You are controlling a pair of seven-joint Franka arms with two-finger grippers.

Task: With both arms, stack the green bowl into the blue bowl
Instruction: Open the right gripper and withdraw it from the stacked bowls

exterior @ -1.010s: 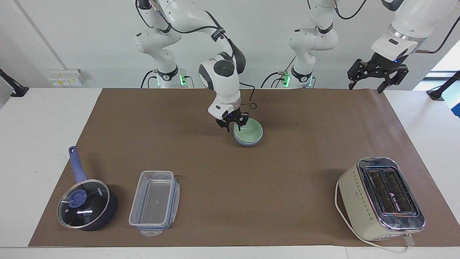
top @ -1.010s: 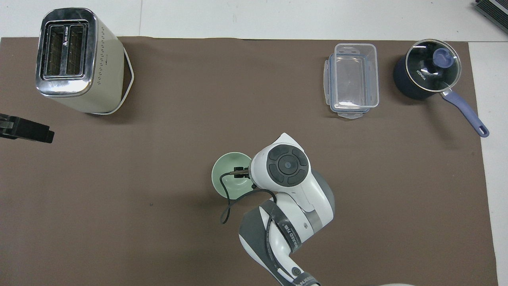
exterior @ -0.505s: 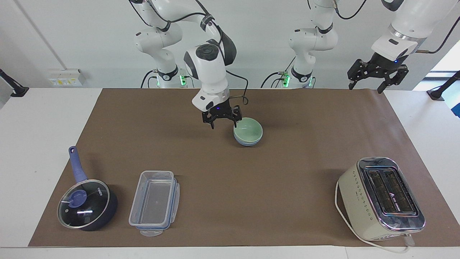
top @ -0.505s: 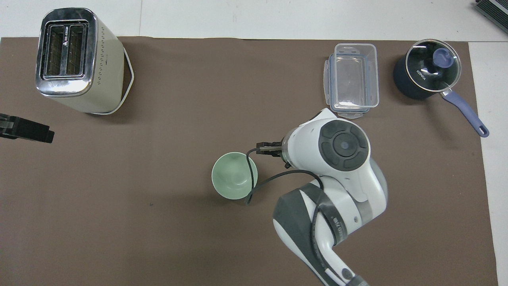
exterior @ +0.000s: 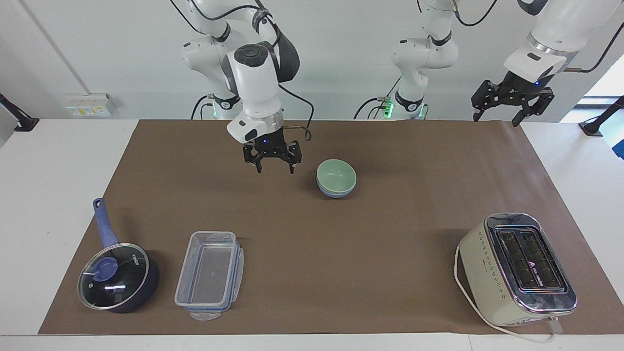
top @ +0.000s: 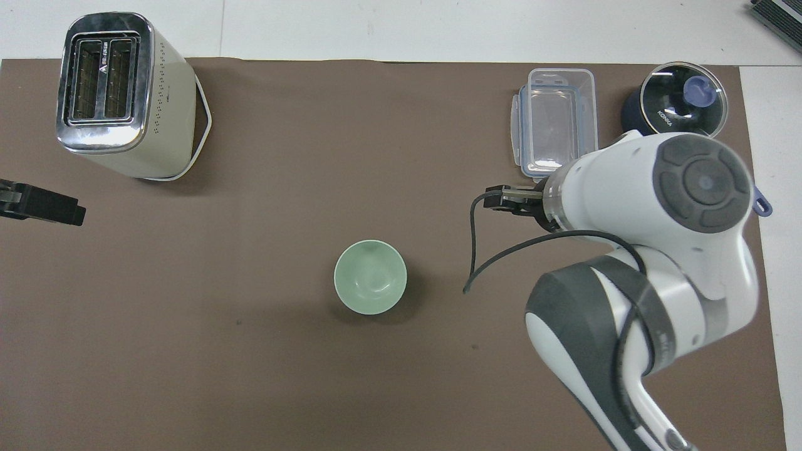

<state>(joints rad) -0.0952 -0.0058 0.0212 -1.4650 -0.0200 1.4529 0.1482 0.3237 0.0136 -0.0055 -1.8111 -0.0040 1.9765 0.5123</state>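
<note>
The pale green bowl (exterior: pixel 336 175) sits nested upright in the light blue bowl (exterior: pixel 335 194), whose rim shows just beneath it, near the middle of the mat. From overhead only the green bowl (top: pixel 370 285) shows. My right gripper (exterior: pixel 275 170) hangs open and empty above the mat, beside the bowls toward the right arm's end and apart from them. My left gripper (exterior: pixel 496 121) waits open and empty, raised over the mat's edge at the left arm's end.
A cream toaster (exterior: pixel 519 270) stands farthest from the robots at the left arm's end. A clear lidded container (exterior: pixel 210 275) and a dark blue lidded saucepan (exterior: pixel 117 275) lie at the right arm's end. The brown mat (exterior: pixel 380 253) covers the table.
My right gripper opened off the green bowl's rim, rose and swung away toward the right arm's end. The bowls stayed nested in place. The left arm has not moved.
</note>
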